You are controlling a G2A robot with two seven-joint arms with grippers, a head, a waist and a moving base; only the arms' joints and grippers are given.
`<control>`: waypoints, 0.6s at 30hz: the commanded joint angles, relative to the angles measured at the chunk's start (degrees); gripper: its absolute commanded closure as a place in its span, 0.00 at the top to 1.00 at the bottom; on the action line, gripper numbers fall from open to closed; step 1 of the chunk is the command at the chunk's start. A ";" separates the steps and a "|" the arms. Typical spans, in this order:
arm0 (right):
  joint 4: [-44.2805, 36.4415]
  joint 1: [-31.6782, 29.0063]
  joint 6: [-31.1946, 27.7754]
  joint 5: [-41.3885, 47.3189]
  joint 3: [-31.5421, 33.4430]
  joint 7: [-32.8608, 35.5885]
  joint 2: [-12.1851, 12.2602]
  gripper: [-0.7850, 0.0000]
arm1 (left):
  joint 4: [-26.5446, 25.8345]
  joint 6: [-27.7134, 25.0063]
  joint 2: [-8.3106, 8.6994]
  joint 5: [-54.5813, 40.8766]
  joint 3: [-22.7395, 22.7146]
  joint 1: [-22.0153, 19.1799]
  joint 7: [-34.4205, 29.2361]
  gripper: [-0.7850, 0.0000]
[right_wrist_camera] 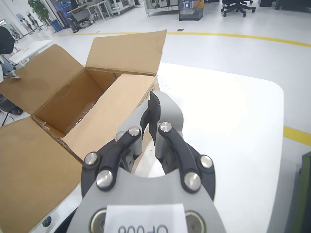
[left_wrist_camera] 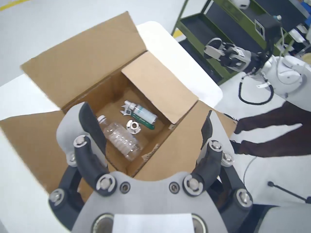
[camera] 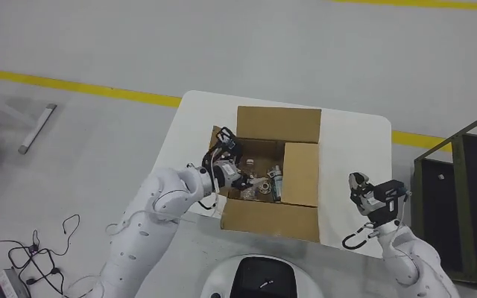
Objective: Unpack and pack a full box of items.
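a white counter point(camera: 350, 141) carries an open cardboard box point(camera: 279, 123). the left fingers point(left_wrist_camera: 92, 127) hang wide open over the box's left side; the right fingers point(right_wrist_camera: 167, 112) are pressed together, empty, above the counter beside it. in the box lie a clear bottle point(left_wrist_camera: 120, 139), a pale tube point(left_wrist_camera: 143, 113) and a metal fitting point(left_wrist_camera: 133, 126)

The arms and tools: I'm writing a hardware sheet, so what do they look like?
The left arm and right arm have white rounded shells. The left tool and right tool each have a grey base plate, black linkages with silver bolts, and curved grey fingers faced with black pads. A black cable loops beside the right wrist; a white label sits on the right tool's base.
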 commanded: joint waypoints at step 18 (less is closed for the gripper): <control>-6.82 -7.77 5.96 -4.14 2.95 -3.60 -0.03 0.00 | 9.14 1.37 -1.23 2.03 10.16 -5.91 1.59 1.00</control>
